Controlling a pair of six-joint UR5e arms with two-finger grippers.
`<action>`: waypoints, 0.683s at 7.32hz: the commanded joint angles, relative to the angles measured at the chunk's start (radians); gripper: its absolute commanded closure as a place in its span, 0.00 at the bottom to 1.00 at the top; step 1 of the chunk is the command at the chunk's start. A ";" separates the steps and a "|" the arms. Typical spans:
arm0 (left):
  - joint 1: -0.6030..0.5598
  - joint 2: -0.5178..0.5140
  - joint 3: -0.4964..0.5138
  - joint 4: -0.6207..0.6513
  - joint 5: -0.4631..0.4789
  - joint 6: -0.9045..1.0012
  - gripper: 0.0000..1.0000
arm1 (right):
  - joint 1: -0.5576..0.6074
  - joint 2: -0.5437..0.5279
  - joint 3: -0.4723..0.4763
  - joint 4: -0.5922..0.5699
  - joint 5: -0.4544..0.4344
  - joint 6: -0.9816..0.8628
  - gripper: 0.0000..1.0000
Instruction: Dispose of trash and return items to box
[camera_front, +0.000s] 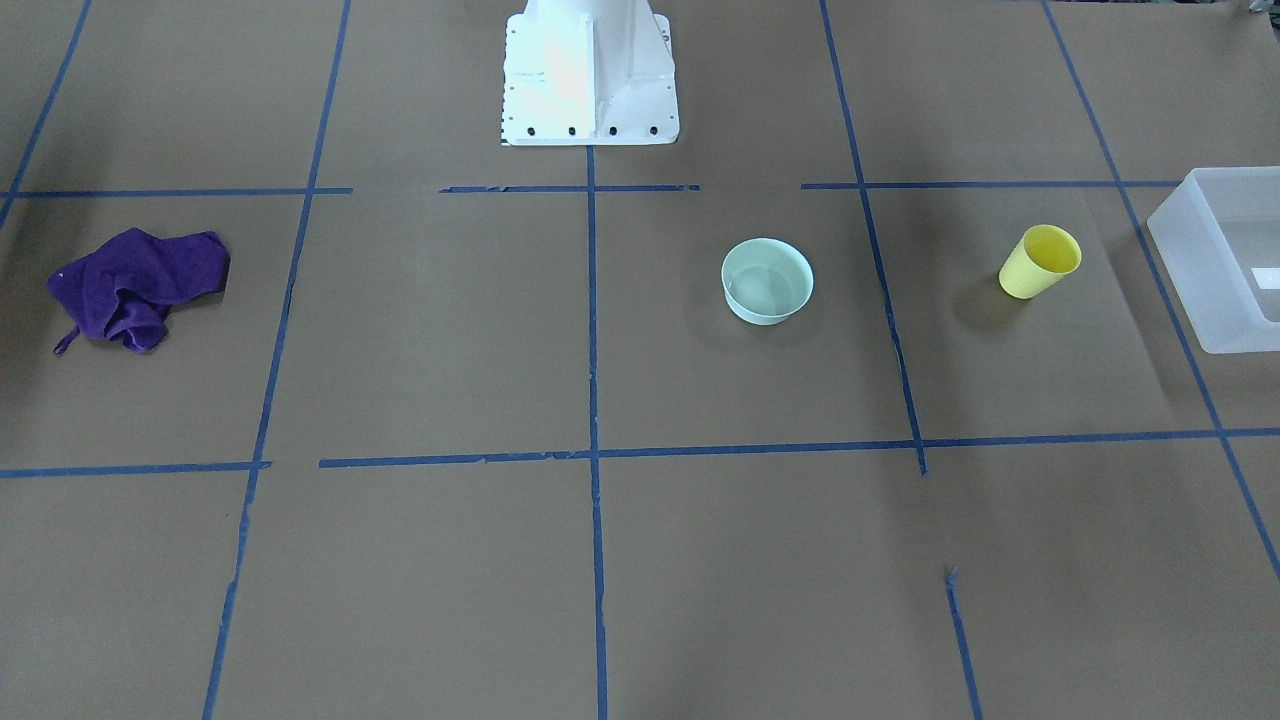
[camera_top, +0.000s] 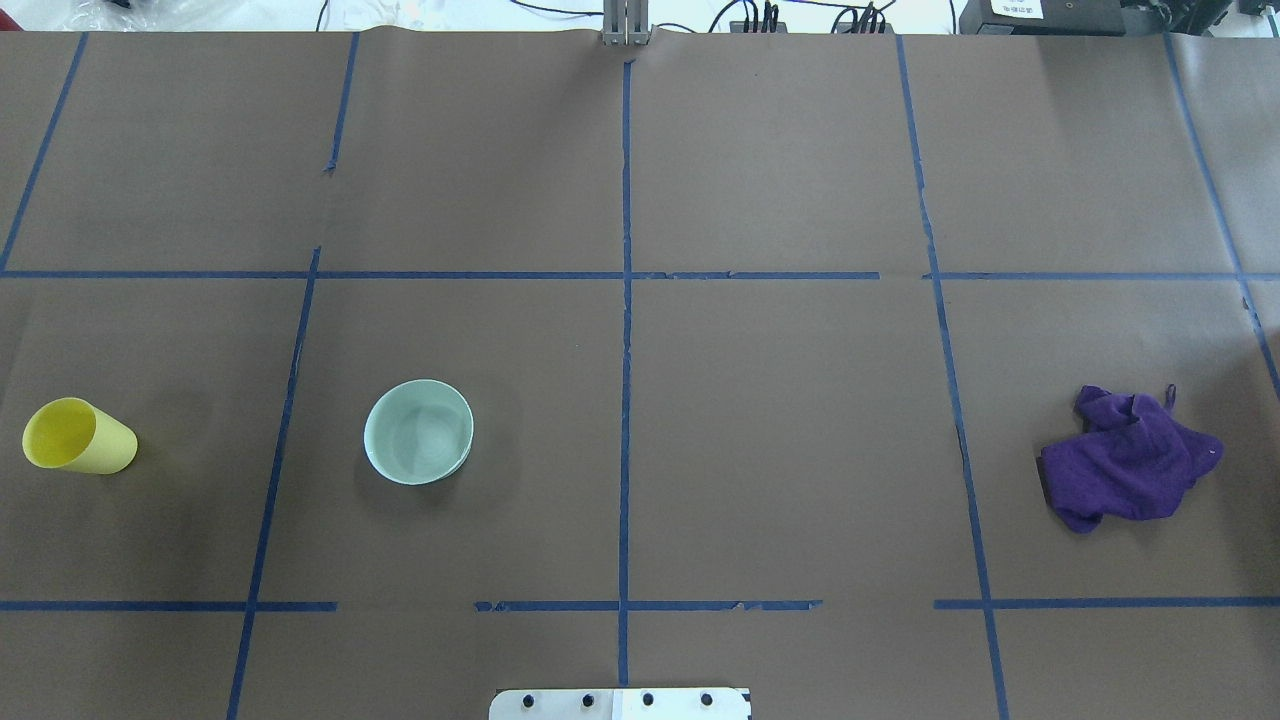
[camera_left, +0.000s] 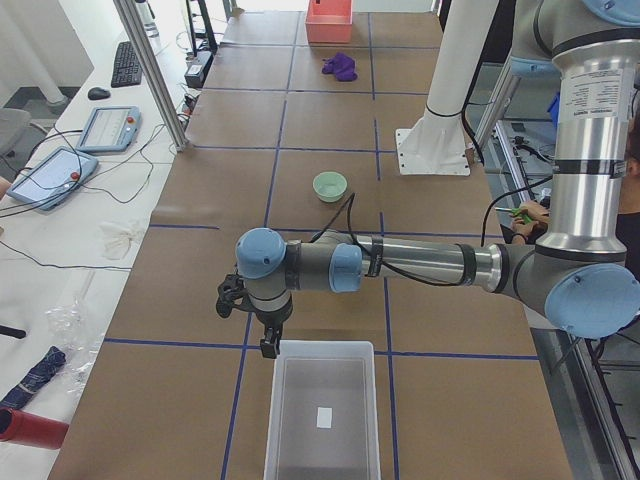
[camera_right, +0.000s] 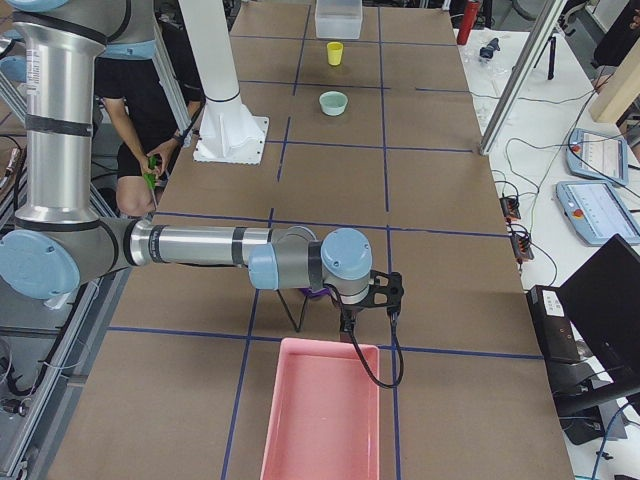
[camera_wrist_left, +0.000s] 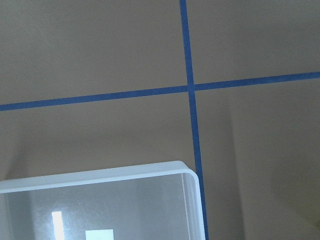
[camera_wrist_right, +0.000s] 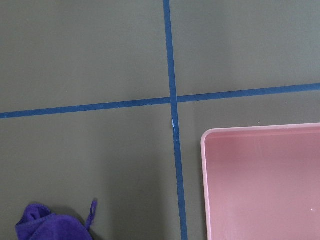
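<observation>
Yellow cup (camera_front: 1040, 262) stands apart from left gripper (camera_left: 268, 348), which hovers by box (camera_left: 322, 415) corner.

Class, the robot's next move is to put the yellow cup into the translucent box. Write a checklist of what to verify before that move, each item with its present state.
1. Yellow cup upright, nothing touching it: ok.
2. Box has room, and only a white label shows in it: ok.
3. Table between cup and box bare: ok.
4. Left gripper lined up with the cup: not ok. It hangs at the box's rim, and the left wrist view shows no cup.
5. Left gripper open: cannot tell.
6. Green bowl apart from the cup: ok.
</observation>
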 joint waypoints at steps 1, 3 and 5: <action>0.000 -0.008 -0.037 0.000 0.000 -0.009 0.00 | 0.000 0.004 0.003 0.002 0.001 0.003 0.00; 0.003 -0.011 -0.102 -0.002 -0.015 -0.084 0.00 | 0.000 0.003 0.011 0.003 0.001 0.011 0.00; 0.079 0.031 -0.169 -0.027 -0.020 -0.212 0.00 | 0.000 0.006 0.014 0.003 0.004 0.014 0.00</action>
